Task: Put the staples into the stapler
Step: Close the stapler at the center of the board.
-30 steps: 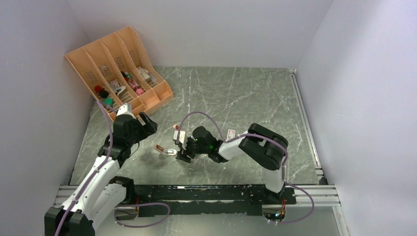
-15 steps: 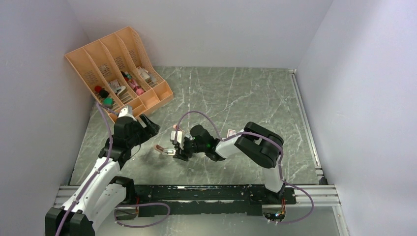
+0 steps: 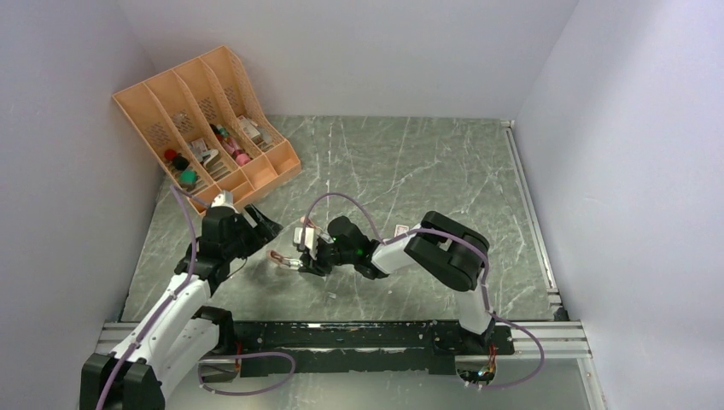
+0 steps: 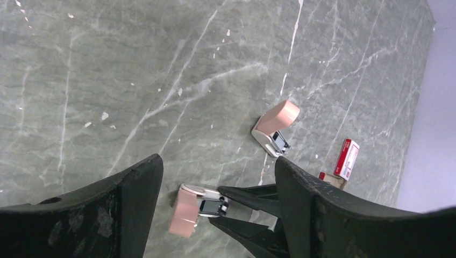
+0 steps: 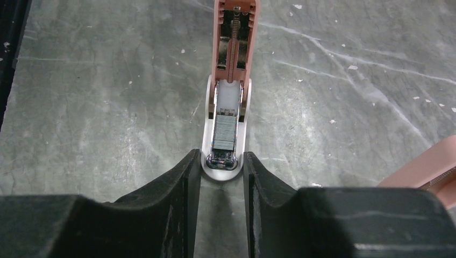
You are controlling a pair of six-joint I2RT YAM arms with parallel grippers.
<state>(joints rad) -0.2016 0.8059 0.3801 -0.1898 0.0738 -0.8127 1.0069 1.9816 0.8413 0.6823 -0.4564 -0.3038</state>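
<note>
Right wrist view: right jaws clamp the opened stapler at its base; staples seated in channel; left jaws spread wide, empty.

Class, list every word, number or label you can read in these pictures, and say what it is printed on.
Red-and-white staple box: has print, too small and blurred to read.
Open stapler at the right claw: no lettering shows.
Second stapler: no lettering shows.
Orange rack: contents too small to read.
So nothing can be quoted.
</note>
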